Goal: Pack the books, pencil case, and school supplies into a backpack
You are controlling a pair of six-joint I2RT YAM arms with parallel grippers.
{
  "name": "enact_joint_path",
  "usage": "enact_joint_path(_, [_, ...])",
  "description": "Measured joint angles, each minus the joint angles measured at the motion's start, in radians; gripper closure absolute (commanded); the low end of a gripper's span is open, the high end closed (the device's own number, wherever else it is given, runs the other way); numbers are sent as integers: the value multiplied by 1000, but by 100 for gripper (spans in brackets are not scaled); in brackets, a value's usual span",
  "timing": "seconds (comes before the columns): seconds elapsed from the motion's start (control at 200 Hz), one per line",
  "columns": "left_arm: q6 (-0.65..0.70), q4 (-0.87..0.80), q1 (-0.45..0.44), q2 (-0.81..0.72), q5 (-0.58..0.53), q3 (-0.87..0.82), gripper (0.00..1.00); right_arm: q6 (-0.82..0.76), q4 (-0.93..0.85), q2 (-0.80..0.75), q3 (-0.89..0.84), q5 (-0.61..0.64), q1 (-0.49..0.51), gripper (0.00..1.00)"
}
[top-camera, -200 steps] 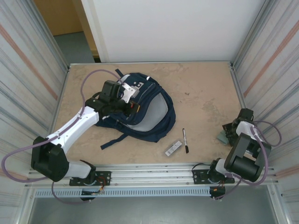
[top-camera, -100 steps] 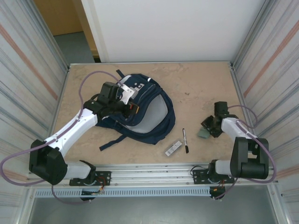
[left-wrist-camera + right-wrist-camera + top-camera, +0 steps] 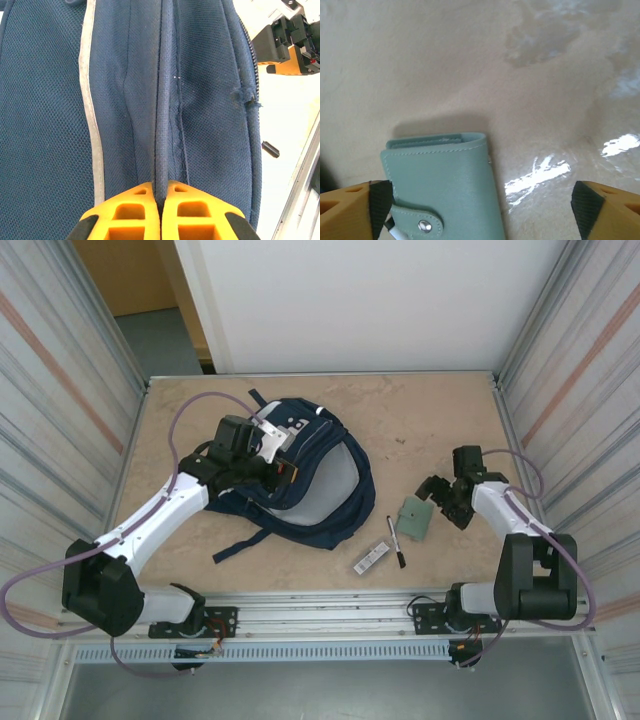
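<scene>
Looks like right-arm territory: got the pencil case (image 3: 411, 519) lying flat on the table (image 3: 440, 420) just beside the spread-wide right gripper (image 3: 440, 502), on its backpack (image 3: 300, 475) side, long edge in line with the fingers, left gripper (image 3: 161, 200) pinched on a backpack seam.

Found pencil case (image 3: 445, 185), right of the backpack (image 3: 200, 100), cut off at the lower edge, backpack itself cropped all round in left wrist view, and markings on the bar (image 3: 371, 558) beside it too small to read.
</scene>
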Motion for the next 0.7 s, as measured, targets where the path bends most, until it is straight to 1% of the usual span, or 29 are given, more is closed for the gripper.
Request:
enact_joint_path(0.03, [0, 4, 0, 0, 0, -3, 100, -12, -10, 10, 11, 6, 23, 0])
enact_joint_path(0.19, [0, 11, 0, 0, 1, -9, 100, -67, -59, 77, 79, 54, 171, 1])
enact_joint_path(0.451, [-1, 13, 0, 0, 4, -9, 100, -94, -74, 261, 124, 73, 212, 0])
enact_joint_path(0.511, [-1, 13, 0, 0, 4, -9, 100, -95, -86, 277, 142, 84, 230, 3])
enact_joint_path(0.621, [-1, 14, 0, 0, 4, -11, 100, -92, -95, 290, 151, 101, 244, 17])
enact_joint_path(0.697, [-1, 14, 0, 0, 4, -13, 100, -88, -97, 289, 150, 105, 244, 20])
